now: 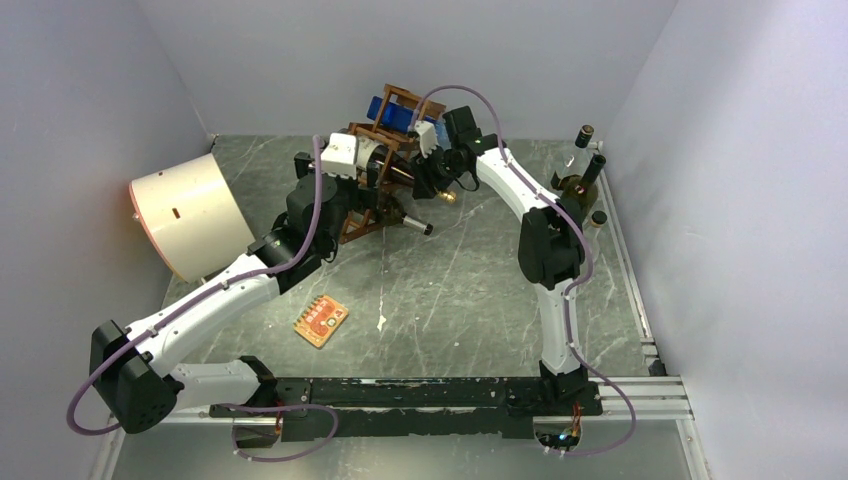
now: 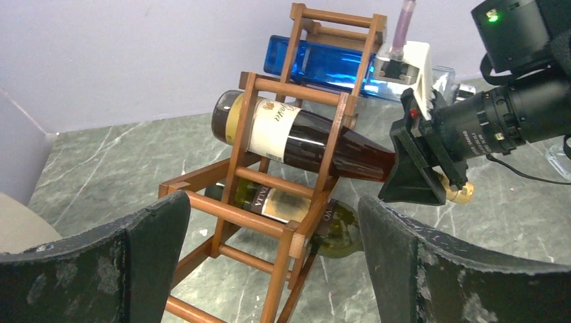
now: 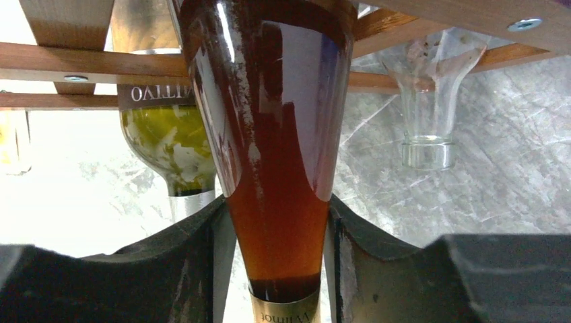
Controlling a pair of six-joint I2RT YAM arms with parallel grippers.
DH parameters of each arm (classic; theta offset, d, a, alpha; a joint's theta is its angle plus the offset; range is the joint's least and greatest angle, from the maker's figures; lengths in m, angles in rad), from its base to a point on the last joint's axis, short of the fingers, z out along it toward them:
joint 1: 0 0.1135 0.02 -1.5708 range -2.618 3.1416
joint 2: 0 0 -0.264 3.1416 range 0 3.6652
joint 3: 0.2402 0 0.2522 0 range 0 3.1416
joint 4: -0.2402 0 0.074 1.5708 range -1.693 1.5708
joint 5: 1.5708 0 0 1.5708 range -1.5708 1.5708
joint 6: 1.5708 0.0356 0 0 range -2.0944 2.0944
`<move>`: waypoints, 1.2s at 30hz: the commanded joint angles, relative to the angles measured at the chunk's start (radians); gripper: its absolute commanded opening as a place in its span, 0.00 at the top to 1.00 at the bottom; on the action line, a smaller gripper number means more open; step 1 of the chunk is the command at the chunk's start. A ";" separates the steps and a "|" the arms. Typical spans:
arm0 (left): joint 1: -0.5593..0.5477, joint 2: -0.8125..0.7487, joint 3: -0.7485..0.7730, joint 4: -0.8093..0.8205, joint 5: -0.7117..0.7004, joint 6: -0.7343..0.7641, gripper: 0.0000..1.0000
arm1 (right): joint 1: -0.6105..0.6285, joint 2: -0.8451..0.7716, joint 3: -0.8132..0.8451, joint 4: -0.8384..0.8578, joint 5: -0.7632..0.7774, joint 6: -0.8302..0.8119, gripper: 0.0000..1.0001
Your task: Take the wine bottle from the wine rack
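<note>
Wine rack [image 2: 236,212]: blue bottle [image 2: 316,60], wine bottle [image 2: 296,138], green bottle [image 2: 337,229] inside | right tool [image 3: 279,235] pinching wine bottle neck | left tool [image 2: 273,269] spread

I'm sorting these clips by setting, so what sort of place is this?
Probably a lab test cell: plain walls box in a marble-patterned table, a base rail carries two robot arms, and a wine rack serves as prop.

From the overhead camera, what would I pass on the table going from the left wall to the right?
Cream drum → small orange packet → wooden wine rack → upright bottles by the right wall.
</note>
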 commanded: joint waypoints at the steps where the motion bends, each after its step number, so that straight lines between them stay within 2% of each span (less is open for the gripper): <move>1: 0.003 0.002 0.044 0.003 -0.075 -0.007 0.02 | 0.009 0.011 0.012 -0.010 -0.019 -0.023 0.54; 7: 0.007 0.018 0.014 0.058 -0.194 0.028 0.02 | 0.010 -0.067 -0.084 0.074 -0.014 -0.038 0.77; 10: 0.036 0.039 0.032 0.026 -0.185 -0.011 0.05 | 0.010 -0.108 -0.131 0.111 -0.021 -0.059 0.85; 13: 0.096 0.060 0.063 -0.043 -0.117 -0.097 0.07 | 0.009 -0.129 -0.152 0.122 -0.007 -0.072 1.00; 20: 0.146 0.107 0.090 -0.097 -0.029 -0.161 0.05 | 0.000 -0.221 -0.246 0.180 -0.051 -0.084 1.00; 36: 0.173 0.174 0.111 -0.112 -0.030 -0.156 0.09 | -0.083 -0.495 -0.592 0.387 -0.181 -0.014 1.00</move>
